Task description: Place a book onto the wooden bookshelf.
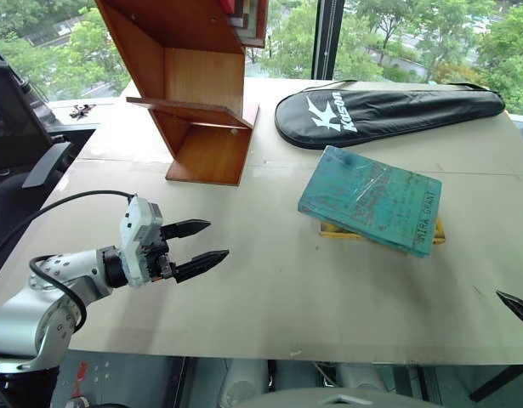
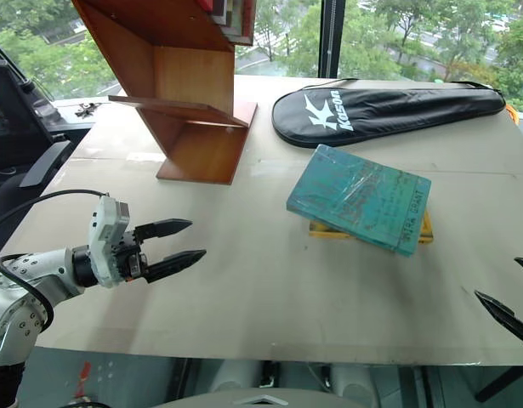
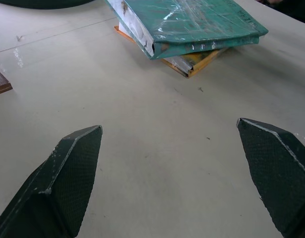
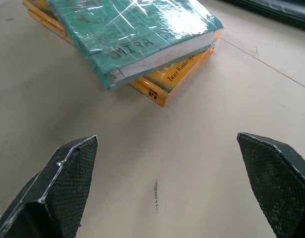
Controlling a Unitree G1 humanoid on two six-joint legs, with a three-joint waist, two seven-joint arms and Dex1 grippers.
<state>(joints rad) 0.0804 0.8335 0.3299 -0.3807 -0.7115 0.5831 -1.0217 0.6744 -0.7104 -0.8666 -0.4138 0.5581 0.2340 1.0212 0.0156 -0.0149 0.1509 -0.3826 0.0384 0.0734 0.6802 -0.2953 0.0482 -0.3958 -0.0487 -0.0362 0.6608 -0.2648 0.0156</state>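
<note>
A black racket bag [image 1: 389,113] with white lettering is lying flat along the far side of the pale table [image 1: 270,289]. A yellow book [image 4: 174,74] is sitting nearer the middle, and a dark office chair [image 1: 23,161] is standing at the table's left edge.

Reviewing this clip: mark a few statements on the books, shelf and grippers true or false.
1. The teal book lies on top of a yellow book. True.
2. The left gripper is shut on the teal book. False: it is open, over bare table, apart from the book.
3. The black racket bag lies beyond the books. True.
4. The teal book already stands on the wooden bookshelf. False: it lies flat on the table.
5. The right gripper is open. True.
</note>
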